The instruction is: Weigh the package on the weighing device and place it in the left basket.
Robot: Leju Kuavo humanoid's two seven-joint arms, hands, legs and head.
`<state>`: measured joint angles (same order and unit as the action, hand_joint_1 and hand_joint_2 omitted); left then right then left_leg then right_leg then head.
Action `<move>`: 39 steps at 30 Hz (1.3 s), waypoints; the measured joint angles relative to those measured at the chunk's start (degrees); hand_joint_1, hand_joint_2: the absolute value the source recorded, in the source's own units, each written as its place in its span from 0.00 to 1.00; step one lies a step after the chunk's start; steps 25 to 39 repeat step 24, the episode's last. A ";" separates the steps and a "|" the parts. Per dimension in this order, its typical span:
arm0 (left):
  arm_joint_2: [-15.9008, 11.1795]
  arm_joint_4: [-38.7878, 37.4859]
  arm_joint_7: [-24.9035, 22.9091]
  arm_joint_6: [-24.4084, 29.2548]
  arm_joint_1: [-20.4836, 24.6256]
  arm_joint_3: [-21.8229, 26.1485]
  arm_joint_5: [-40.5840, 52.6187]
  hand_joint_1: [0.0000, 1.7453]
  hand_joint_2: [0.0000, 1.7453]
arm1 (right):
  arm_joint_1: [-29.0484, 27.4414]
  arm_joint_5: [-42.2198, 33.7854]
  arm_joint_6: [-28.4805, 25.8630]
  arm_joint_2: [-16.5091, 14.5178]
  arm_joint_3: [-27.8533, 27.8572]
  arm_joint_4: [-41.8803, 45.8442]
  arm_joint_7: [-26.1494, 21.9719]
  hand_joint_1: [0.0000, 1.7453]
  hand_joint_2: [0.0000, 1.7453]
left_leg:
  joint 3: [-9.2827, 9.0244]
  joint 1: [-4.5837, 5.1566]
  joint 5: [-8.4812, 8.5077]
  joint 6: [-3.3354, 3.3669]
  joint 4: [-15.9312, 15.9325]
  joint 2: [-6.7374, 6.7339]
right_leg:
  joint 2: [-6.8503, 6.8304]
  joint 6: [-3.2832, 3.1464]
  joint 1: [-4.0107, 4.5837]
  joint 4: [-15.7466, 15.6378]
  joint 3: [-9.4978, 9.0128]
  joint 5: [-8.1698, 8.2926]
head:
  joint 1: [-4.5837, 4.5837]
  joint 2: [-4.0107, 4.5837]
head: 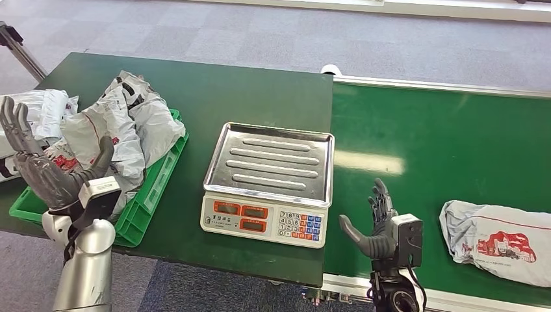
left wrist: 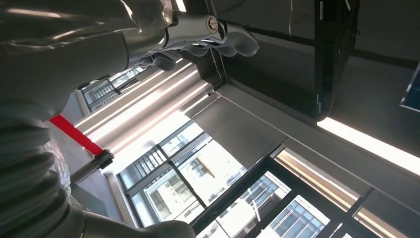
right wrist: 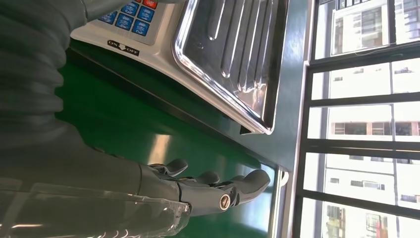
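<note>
On the conveyor belt [head: 448, 143] at far right we see the package [head: 499, 242], well apart from our empty, spread right hand [head: 377, 224]. Our left hand [head: 39, 169], also spread and empty, hovers over the full green basket [head: 153, 188]. Our right wrist view shows the scale [right wrist: 233, 54] tray's rim.

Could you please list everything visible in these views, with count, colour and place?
scale: one, white body with a bare steel tray, on the dark green table between basket and belt.
basket: one, green, at the table's left end.
packages in the basket: a heap, grey-white; exact count unclear.
package on the belt: one, grey with red print, right of the scale on the green conveyor belt.
left robot hand: one, dark grey, raised in front of the basket, fingers spread, holding nothing.
right robot hand: one, dark grey, above the belt beside the scale, fingers apart, holding nothing.
</note>
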<state>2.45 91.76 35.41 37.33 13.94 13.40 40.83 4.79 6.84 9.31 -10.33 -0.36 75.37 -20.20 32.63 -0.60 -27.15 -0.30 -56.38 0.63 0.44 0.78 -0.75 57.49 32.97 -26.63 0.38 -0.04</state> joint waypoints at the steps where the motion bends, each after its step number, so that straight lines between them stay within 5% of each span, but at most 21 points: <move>1: 0.20 0.21 0.11 0.00 -0.02 -0.08 -0.10 0.00 1.00 | 0.04 0.00 -0.01 0.01 -0.03 -0.01 -0.03 0.00 1.00 | 0.00 0.00 0.00 0.00 0.00 0.00 | 0.00 0.00 0.00 0.00 0.00 0.00 | 0.00 0.00; 10: 1.15 1.29 0.48 -0.01 -0.17 -0.76 -1.00 0.00 1.00 | 0.27 -0.04 -0.04 0.02 -0.33 -0.05 -0.19 0.00 1.00 | 0.01 0.00 0.00 0.00 0.00 0.00 | 0.00 0.00 0.00 0.00 0.00 0.00 | -0.01 0.00; 15: 1.20 1.73 1.55 -1.64 -2.04 -4.70 -8.78 0.00 1.00 | 0.47 -0.33 -0.54 0.16 -0.53 -0.21 -0.93 0.00 1.00 | 0.01 0.01 0.00 0.00 0.00 0.00 | 0.00 0.00 -0.01 -0.01 0.01 0.00 | 0.00 0.00; 17: 1.21 1.76 2.10 -6.11 -3.22 -7.79 -14.71 0.00 1.00 | 0.73 -0.33 -0.65 0.25 -0.73 -0.33 -1.31 0.00 1.00 | 0.01 0.02 0.00 0.00 0.00 0.00 | 0.00 0.00 -0.01 -0.01 0.01 0.00 | -0.01 0.00; 22: 1.51 1.26 3.07 -29.79 -4.77 -15.23 -32.43 0.00 1.00 | 2.41 -0.51 -0.72 0.62 -1.65 -1.22 -3.22 0.00 1.00 | 0.01 0.02 0.00 0.00 0.00 0.00 | 0.00 0.00 -0.01 -0.01 0.01 0.00 | -0.01 0.00; 24: 1.90 0.56 3.12 -34.76 -4.91 -17.03 -36.04 0.00 1.00 | 2.99 -0.62 -0.72 0.72 -2.00 -1.56 -4.09 0.00 1.00 | 0.00 0.02 0.00 0.00 0.00 -0.01 | 0.00 0.00 -0.02 -0.01 0.00 0.00 | -0.01 0.00; 39: 1.90 0.56 3.12 -34.76 -4.91 -17.03 -36.04 0.00 1.00 | 2.99 -0.62 -0.72 0.72 -2.00 -1.56 -4.09 0.00 1.00 | 0.00 0.02 0.00 0.00 0.00 -0.01 | 0.00 0.00 -0.02 -0.01 0.00 0.00 | -0.01 0.00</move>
